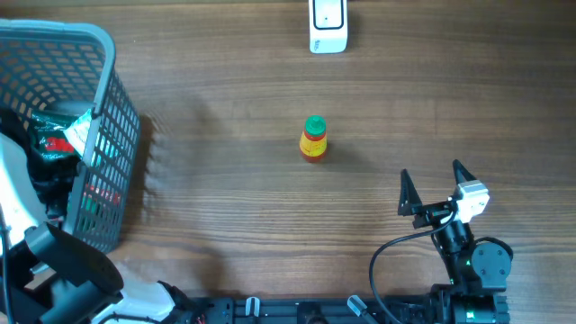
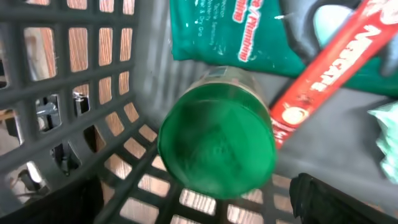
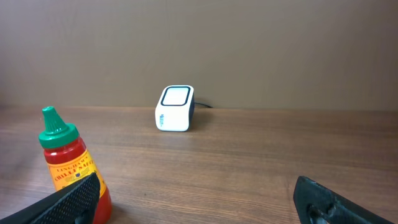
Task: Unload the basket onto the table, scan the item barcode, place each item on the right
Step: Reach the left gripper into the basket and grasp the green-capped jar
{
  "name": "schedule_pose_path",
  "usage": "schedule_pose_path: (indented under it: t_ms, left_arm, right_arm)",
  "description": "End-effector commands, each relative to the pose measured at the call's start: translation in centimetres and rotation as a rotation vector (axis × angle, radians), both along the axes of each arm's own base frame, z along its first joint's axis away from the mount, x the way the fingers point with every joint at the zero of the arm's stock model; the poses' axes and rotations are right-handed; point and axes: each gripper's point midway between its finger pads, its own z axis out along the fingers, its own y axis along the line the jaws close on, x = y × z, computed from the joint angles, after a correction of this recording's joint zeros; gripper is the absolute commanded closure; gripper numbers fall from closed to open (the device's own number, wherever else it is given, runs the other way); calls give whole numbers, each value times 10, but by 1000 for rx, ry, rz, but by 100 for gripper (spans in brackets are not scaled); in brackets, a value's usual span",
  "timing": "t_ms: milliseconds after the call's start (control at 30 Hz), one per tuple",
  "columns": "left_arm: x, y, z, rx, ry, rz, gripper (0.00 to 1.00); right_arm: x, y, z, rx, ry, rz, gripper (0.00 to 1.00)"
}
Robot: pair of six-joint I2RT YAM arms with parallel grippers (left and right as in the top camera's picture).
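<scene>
Nearest, the right gripper (image 1: 431,171) hangs spread and empty over the counter (image 1: 225,207). The left gripper (image 2: 199,211) is spread inside the basket (image 1: 117,99), above a green-lidded jar (image 2: 216,143). Farther out the sauce bottle (image 1: 313,139) stands upright mid-counter, with the scanner (image 1: 328,25) at the far edge.

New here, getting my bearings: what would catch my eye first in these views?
A green-capped red chilli sauce bottle stands upright mid-table. A white scanner sits at the far edge, and a grey basket on the left holds packets and a green-lidded jar.
</scene>
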Motion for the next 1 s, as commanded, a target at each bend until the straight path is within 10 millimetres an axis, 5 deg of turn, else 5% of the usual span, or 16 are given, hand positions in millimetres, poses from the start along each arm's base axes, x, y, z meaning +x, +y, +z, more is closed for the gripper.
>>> schedule_pose_path:
  t_ms: [0, 367, 667, 967]
  left_arm:
    - [-11, -2, -12, -4, 37, -6, 0]
    - [-7, 1, -50, 25, 2, -3, 0]
    - [2, 8, -55, 57, -40, -2, 2]
    - [5, 10, -55, 65, -50, -2, 26]
  right_arm:
    - [0, -2, 1, 13, -5, -11, 0]
    - [0, -2, 1, 13, -5, -11, 0]
    - [0, -2, 1, 13, -5, -11, 0]
    - [0, -1, 1, 13, -5, -11, 0]
